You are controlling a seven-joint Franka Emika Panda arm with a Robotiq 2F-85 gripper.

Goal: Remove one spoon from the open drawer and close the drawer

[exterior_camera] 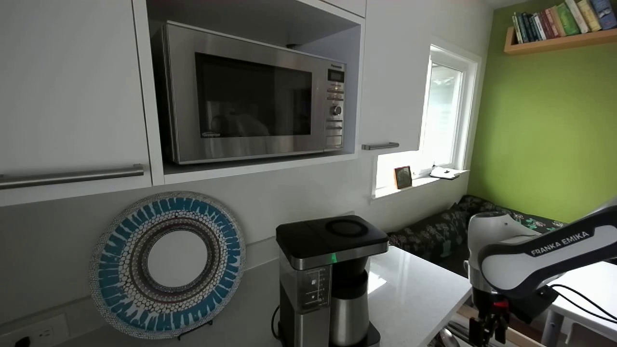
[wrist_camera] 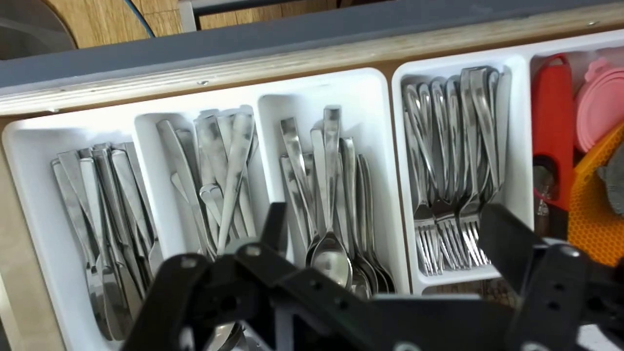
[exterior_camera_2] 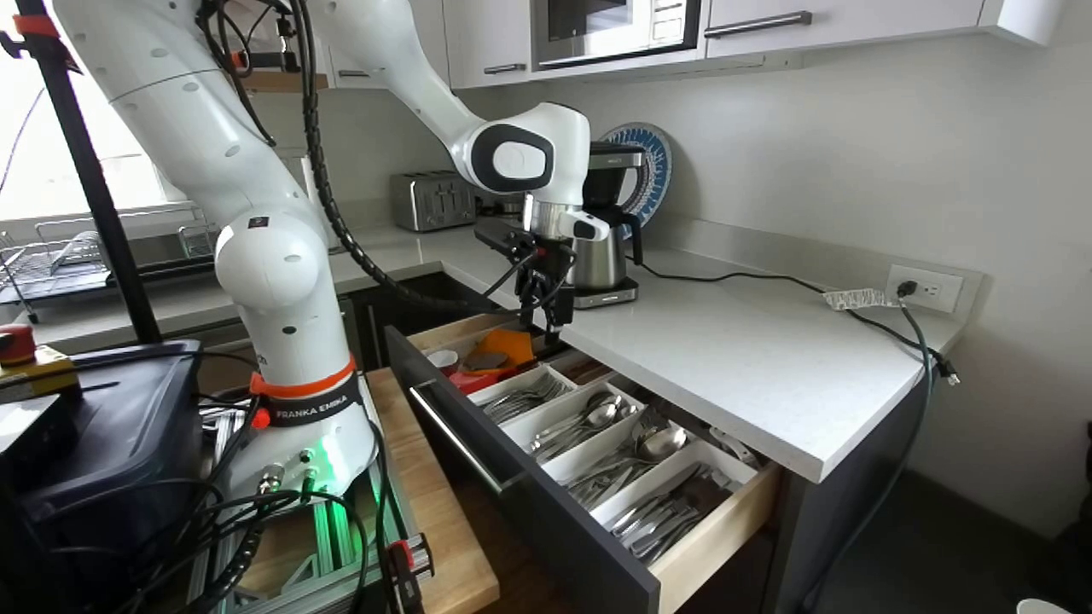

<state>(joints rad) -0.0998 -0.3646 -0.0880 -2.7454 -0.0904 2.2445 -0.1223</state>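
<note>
The grey-fronted drawer [exterior_camera_2: 563,529] stands open, with white cutlery compartments inside. Several silvery spoons lie together in one compartment, and the uppermost spoon [wrist_camera: 331,258] shows its bowl and long handle in the wrist view. My gripper [wrist_camera: 390,219] is open above the drawer, with nothing between its fingers. In the wrist view, the left finger [wrist_camera: 277,222] overlaps the divider beside the spoons and the right one overlaps the forks [wrist_camera: 441,234]. In an exterior view, the gripper [exterior_camera_2: 546,317] hangs pointing down near the counter edge; in an exterior view it [exterior_camera: 488,332] sits at the bottom right.
Knives [wrist_camera: 105,234] and mixed utensils [wrist_camera: 214,180] fill compartments left of the spoons. A red-handled tool [wrist_camera: 552,126] and an orange item [wrist_camera: 597,204] lie right of the forks. The white counter [exterior_camera_2: 725,358] overhangs the drawer's back; the coffee maker [exterior_camera_2: 601,256] stands on it behind the gripper.
</note>
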